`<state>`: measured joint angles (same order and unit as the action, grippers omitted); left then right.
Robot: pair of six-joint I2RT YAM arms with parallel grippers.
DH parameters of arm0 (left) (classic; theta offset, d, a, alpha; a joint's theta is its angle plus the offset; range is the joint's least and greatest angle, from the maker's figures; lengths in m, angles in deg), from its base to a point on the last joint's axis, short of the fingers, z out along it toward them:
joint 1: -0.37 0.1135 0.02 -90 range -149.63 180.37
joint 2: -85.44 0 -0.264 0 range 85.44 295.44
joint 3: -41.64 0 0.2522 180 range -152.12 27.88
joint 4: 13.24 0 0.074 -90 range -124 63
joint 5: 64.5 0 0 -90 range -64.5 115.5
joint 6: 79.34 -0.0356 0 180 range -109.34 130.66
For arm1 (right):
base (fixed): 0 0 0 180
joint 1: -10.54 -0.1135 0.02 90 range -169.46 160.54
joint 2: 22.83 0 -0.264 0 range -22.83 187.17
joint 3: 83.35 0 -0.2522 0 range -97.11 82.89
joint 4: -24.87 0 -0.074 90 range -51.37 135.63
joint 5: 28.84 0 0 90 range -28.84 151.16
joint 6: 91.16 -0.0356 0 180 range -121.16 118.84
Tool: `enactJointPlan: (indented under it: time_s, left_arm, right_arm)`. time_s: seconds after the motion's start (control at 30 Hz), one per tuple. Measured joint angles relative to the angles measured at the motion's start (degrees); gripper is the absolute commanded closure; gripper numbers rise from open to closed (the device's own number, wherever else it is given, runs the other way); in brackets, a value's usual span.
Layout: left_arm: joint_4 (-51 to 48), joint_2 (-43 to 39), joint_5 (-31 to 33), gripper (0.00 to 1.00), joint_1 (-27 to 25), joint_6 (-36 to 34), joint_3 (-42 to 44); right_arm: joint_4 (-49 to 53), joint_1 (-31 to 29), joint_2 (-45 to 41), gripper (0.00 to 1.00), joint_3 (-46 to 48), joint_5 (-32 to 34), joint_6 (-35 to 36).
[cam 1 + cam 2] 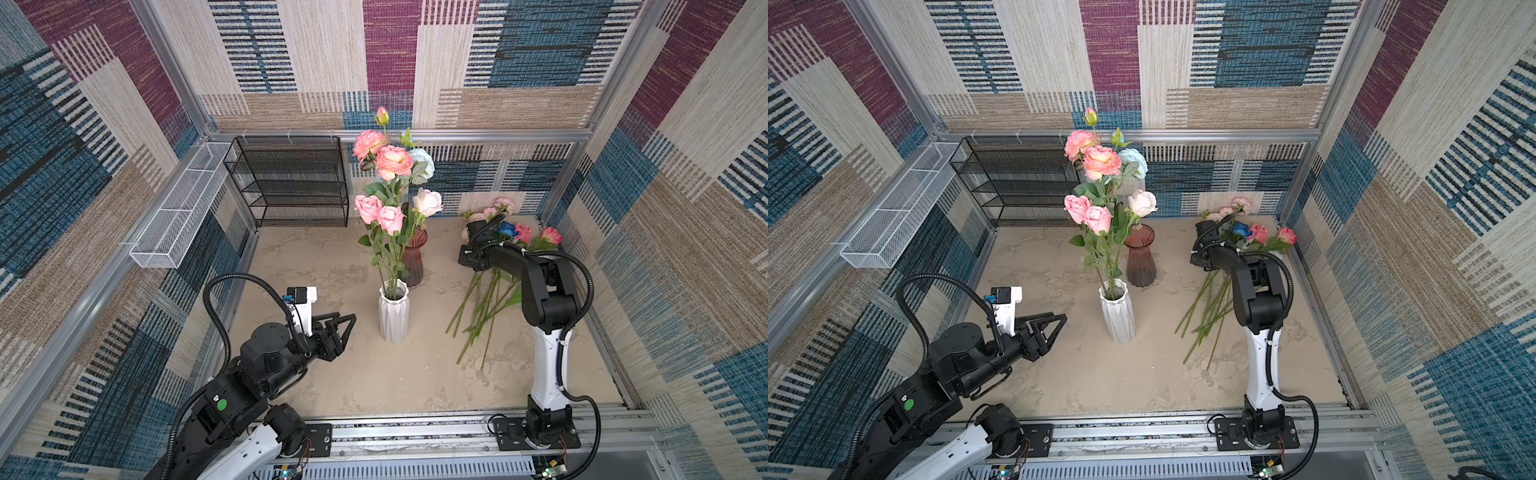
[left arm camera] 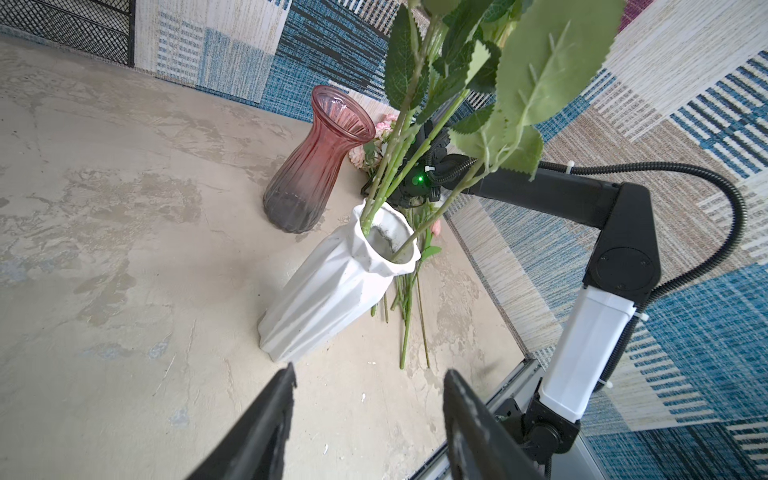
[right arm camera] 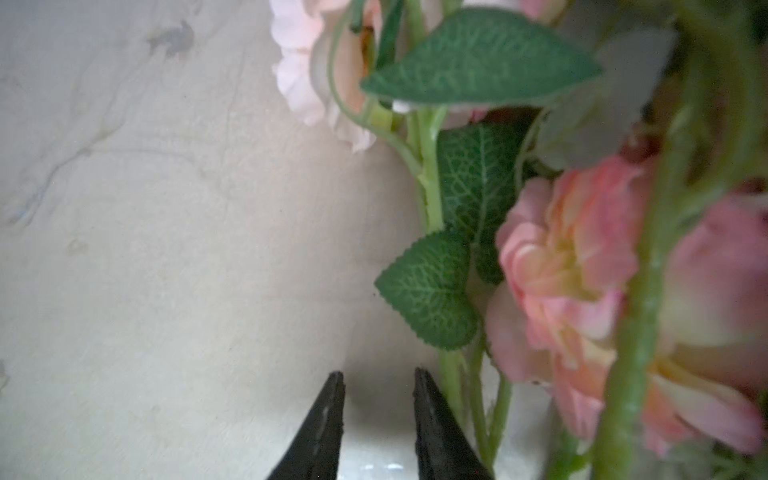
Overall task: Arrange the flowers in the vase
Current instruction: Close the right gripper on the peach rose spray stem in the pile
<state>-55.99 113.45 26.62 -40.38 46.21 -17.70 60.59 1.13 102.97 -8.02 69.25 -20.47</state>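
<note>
A white faceted vase (image 1: pixel 393 316) (image 1: pixel 1117 316) (image 2: pixel 332 286) stands mid-table and holds several flowers (image 1: pixel 388 189) (image 1: pixel 1100 187) with pink, peach, cream and pale blue heads. More flowers (image 1: pixel 484 305) (image 1: pixel 1208 309) lie in a loose pile at the right, their pink and dark blue heads toward the back wall. My right gripper (image 3: pixel 379 374) hangs low over the table at the pile's left edge. Its jaws stand a narrow gap apart, nothing between them, and green stems (image 3: pixel 478 399) run just beside one finger. My left gripper (image 1: pixel 350 322) (image 2: pixel 370 370) is open and empty, left of the white vase.
A red-tinted glass vase (image 1: pixel 415 259) (image 1: pixel 1140 262) (image 2: pixel 316 162) stands empty just behind the white one. A black mesh shelf (image 1: pixel 291 183) is at the back left wall. A white mesh basket (image 1: pixel 178 212) hangs on the left frame. The right arm (image 1: pixel 544 291) arches over the pile's stems.
</note>
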Motion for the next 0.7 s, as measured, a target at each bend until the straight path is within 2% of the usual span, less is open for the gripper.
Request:
enactJointPlan:
  time_s: [0.17,0.43,0.7]
  left_arm:
    - [-0.15,-0.26,0.17,0.41,0.0,-0.02,0.0]
    - [-0.37,-0.11,0.17,0.41,-0.02,-0.24,-0.04]
    - [-0.74,0.09,0.2,0.41,-0.02,-0.39,-0.96]
  right_arm:
    - [-0.26,0.0,-1.16,0.69,1.31,-0.7,0.94]
    - [-1.9,0.0,-11.39,0.66,4.0,-1.49,1.36]
    - [0.87,0.37,-3.63,0.67,-1.46,1.07,1.55]
